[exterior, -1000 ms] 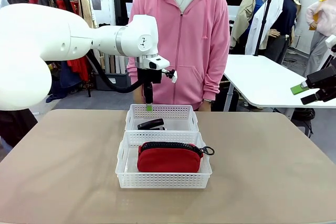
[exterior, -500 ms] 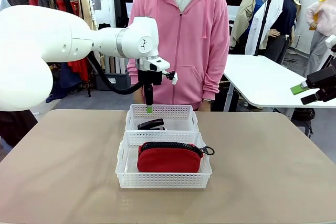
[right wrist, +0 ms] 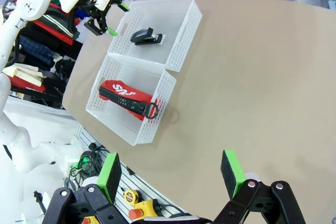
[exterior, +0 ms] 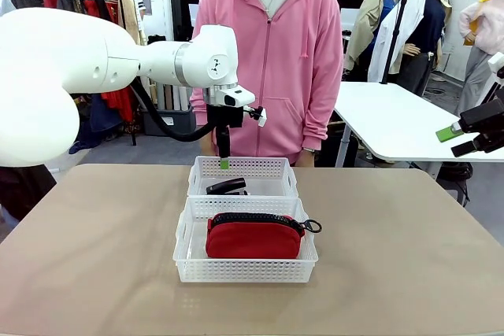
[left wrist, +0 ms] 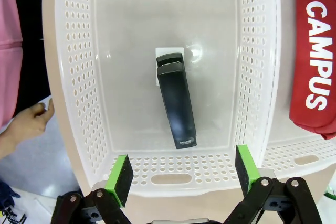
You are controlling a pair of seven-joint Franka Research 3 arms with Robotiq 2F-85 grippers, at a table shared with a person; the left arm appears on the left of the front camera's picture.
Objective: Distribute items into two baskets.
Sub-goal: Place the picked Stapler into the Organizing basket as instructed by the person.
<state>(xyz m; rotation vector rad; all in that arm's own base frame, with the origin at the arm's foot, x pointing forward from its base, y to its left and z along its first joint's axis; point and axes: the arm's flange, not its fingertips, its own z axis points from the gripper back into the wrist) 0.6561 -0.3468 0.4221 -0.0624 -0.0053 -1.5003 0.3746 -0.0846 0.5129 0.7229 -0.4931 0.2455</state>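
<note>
white lattice baskets sit touching on the table: stapler (left wrist: 176, 104) lies in the far basket (exterior: 242, 175), red pouch (exterior: 253, 238) in the near basket (exterior: 246, 267), sorted one each. left gripper (left wrist: 181, 172) hovers above the stapler, wide open, empty; right gripper (right wrist: 173, 174), off to the side, likewise.

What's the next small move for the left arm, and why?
Probably lift the left pincer straight up and pull back from the far basket. It hangs open and empty above that basket, the stapler lies flat on its floor, and the red pouch sits in the near basket. Both items look placed, so nothing seems left to grasp.
</note>
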